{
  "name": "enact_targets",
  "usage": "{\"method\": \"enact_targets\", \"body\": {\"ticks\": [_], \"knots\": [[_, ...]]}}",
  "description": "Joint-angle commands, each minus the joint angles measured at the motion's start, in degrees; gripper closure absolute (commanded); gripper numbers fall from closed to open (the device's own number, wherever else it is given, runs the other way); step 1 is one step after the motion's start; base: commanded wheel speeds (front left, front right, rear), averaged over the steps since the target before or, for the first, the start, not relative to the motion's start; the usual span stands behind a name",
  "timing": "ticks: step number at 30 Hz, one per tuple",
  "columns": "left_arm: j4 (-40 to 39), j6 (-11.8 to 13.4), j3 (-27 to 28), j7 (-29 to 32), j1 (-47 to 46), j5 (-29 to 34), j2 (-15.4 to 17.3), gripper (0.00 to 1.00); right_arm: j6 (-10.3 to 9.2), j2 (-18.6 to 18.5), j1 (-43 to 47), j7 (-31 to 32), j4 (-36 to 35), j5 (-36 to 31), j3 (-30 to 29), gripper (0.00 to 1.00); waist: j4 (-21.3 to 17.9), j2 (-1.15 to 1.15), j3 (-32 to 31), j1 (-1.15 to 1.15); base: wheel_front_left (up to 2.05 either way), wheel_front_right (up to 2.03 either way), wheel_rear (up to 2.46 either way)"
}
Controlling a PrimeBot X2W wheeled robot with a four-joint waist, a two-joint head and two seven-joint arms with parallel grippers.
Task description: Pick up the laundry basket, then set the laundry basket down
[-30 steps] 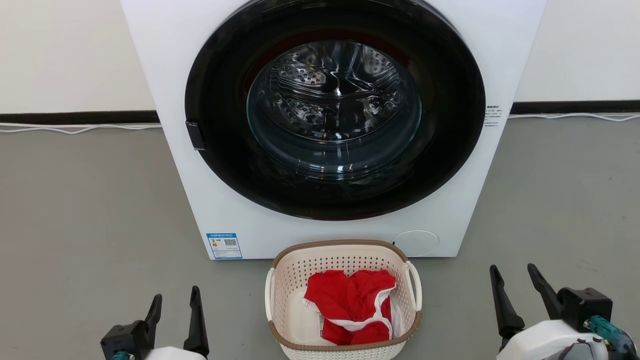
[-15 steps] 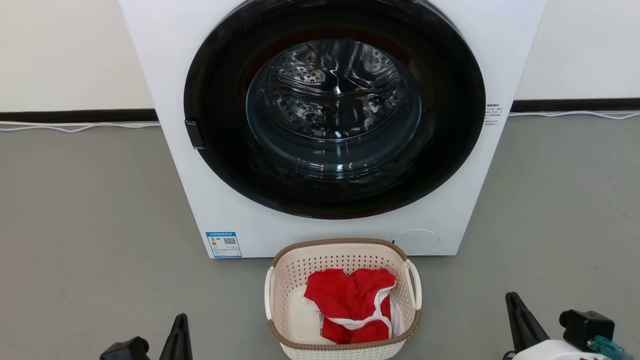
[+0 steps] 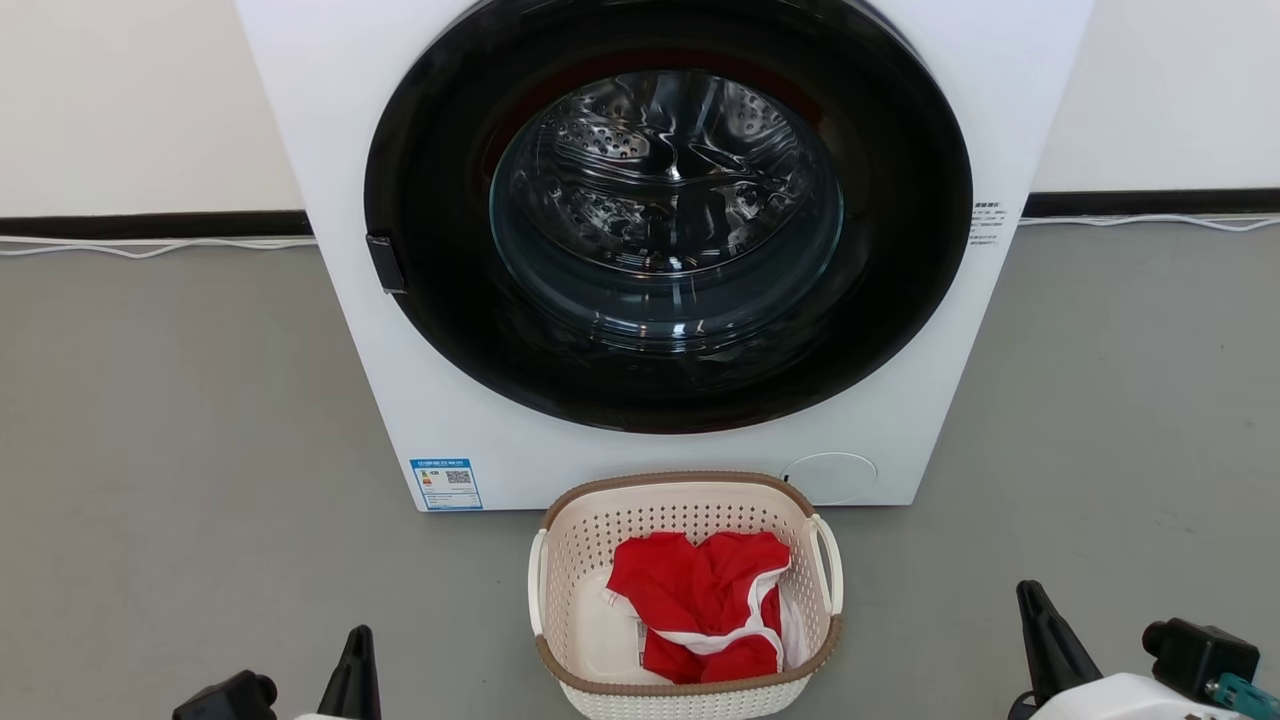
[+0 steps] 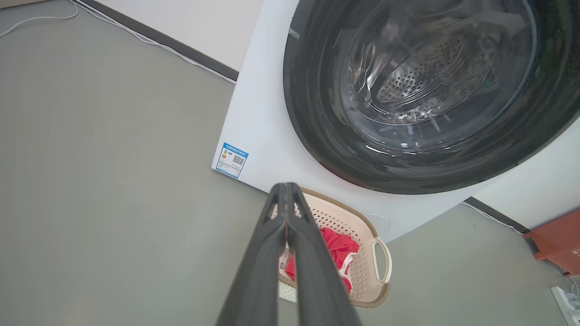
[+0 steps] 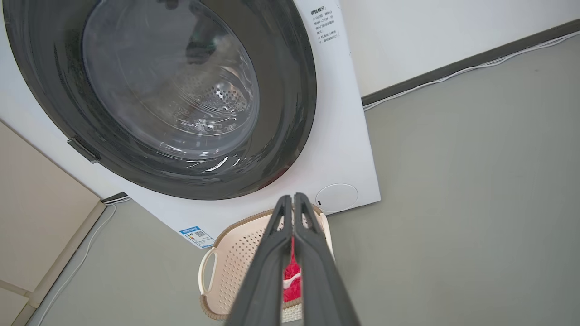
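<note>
While laundry basket sits on floor at 6 o'clock of washer | left gripper: jaws clenched, empty | right gripper: jaws clenched, empty

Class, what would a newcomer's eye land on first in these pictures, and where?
The white washer with its big dark round door dominates the middle of the head view. Just before it on the grey floor sits the cream laundry basket, with a red garment inside.
</note>
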Motion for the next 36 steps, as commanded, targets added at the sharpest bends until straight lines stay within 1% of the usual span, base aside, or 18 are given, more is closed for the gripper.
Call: {"method": "enact_targets", "body": {"ticks": [1, 2, 36], "knots": [[-1.3, -0.8, 0.9, 0.2, -3.1, -2.1, 0.3, 1.0, 0.09, -0.4, -3.0, 0.4, -1.3, 2.6, 0.3, 1.0, 0.0, -0.01, 0.1, -0.01, 0.0, 0.0, 0.0], [-1.3, -0.8, 0.9, 0.2, -3.1, -2.1, 0.3, 1.0, 0.09, -0.4, -3.0, 0.4, -1.3, 2.6, 0.3, 1.0, 0.0, -0.01, 0.1, -0.01, 0.0, 0.0, 0.0], [-0.9, -4.9, 4.2, 5.0, -6.1, -21.7, -0.2, 1.0, 0.2, -0.6, -5.5, 2.5, -0.9, 26.3, 0.3, 1.0, -0.2, -0.01, 1.1, -0.01, 0.0, 0.0, 0.0]]}}
